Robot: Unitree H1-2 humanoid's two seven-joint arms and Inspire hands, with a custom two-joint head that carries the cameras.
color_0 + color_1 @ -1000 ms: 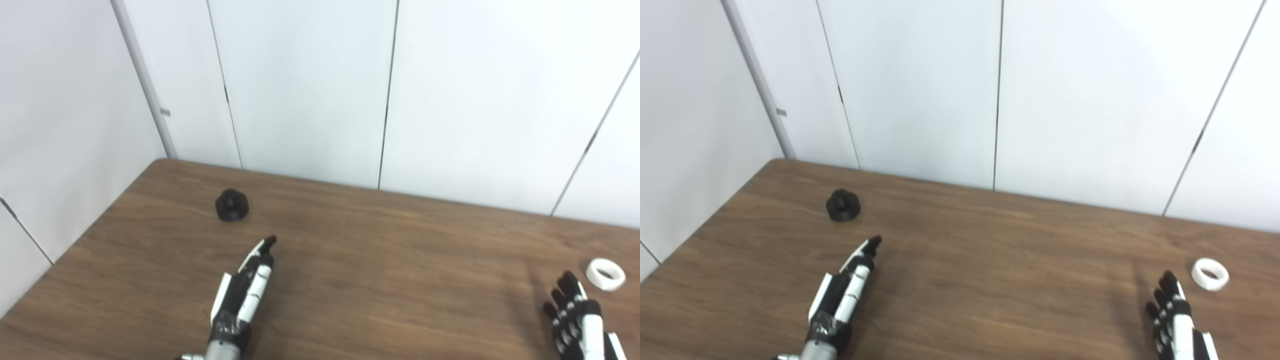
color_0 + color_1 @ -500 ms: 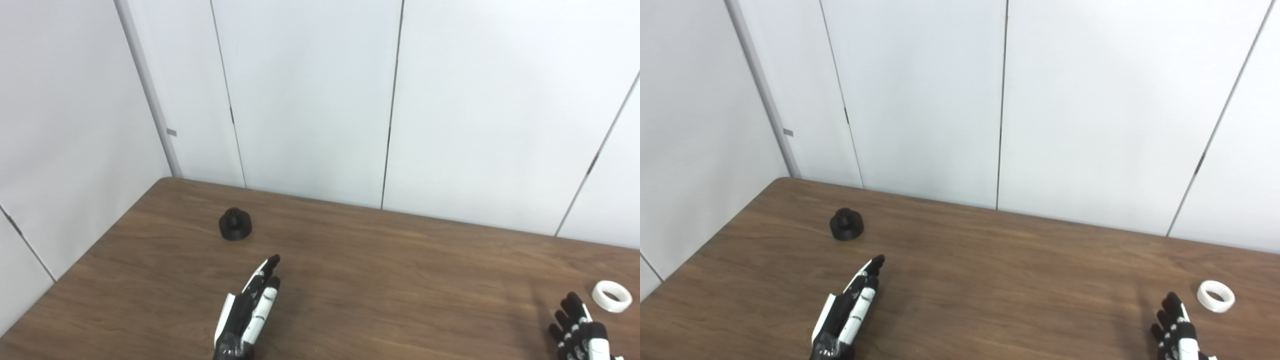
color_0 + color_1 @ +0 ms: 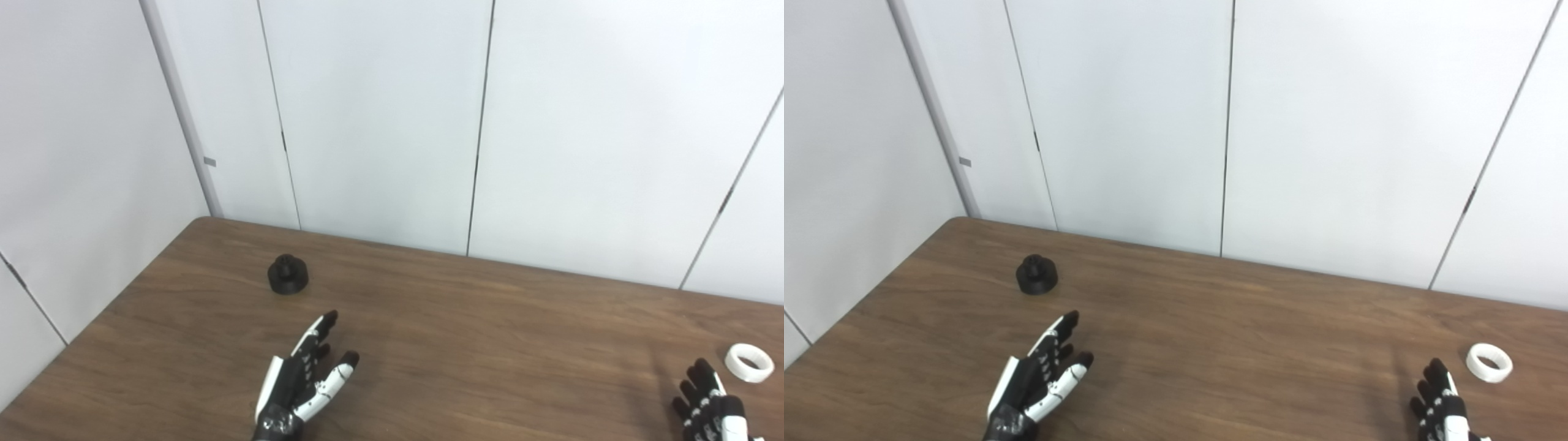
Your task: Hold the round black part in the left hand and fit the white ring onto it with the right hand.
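The round black part [image 3: 287, 275] stands on the brown table [image 3: 465, 331] at the far left, with a small knob on top. My left hand [image 3: 303, 380] is open and empty over the table, a little nearer than the part and to its right, thumb spread out to the right. The white ring [image 3: 749, 362] lies flat near the table's right edge. My right hand [image 3: 710, 404] is at the bottom right, just nearer than the ring and to its left, fingers extended and apart, holding nothing. Its lower part is cut off by the picture edge.
White wall panels [image 3: 380, 122] close off the table's far side and left side. The table's left edge [image 3: 104, 312] runs diagonally past the black part. Bare wood lies between the two hands.
The camera tilted up between the earliest frame and 0.5 s ago. Since then, my left hand has spread its thumb out to the right. The part and ring have not moved.
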